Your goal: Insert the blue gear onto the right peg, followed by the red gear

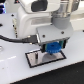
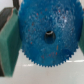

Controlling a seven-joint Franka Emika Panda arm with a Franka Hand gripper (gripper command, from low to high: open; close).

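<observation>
Blue gear [image 1: 52, 47] in hand [image 1: 51, 46], above plate [image 1: 35, 61].

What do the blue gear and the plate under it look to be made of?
Blue gear: probably moulded plastic, uniform saturated colour, finely speckled matte face, crisp small teeth. Plate: flat grey sheet with black border, shiny finish; material unclear at this blur.

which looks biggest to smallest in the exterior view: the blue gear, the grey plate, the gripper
1. gripper, though it sits nearer the camera, so this is unsure
2. grey plate, partly hidden
3. blue gear, only partly visible between the fingers
</observation>
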